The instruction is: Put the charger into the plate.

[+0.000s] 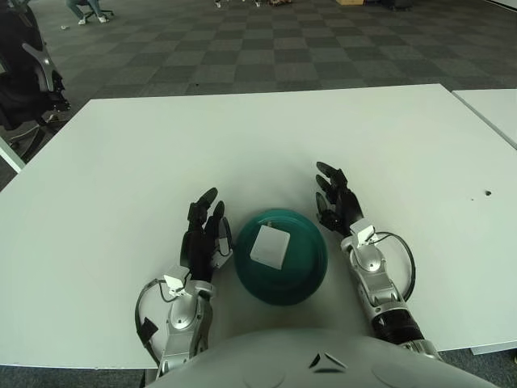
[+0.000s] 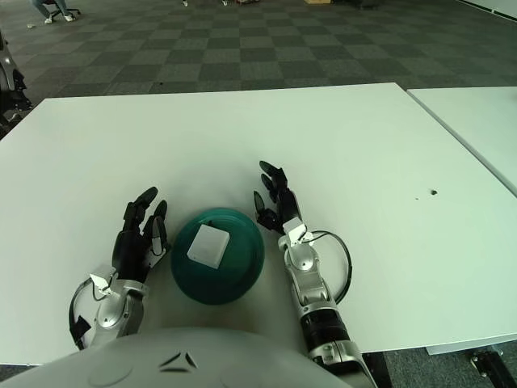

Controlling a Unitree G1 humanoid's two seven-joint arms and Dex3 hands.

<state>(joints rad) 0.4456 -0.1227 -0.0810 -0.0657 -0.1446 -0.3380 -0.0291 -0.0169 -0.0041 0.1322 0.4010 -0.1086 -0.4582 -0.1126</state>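
Note:
A white square charger point(image 1: 271, 246) lies inside the dark green plate point(image 1: 309, 274) near the table's front edge. My left hand point(image 1: 203, 230) shows just left of the plate, fingers spread and holding nothing. On the plate's right side is my right hand point(image 1: 335, 196), fingers extended and relaxed, empty, close to the rim.
The white table point(image 1: 266, 145) stretches away ahead. A second white table point(image 1: 493, 105) shows at the right edge. A black office chair point(image 1: 24, 73) stands off the far left corner, on checkered carpet.

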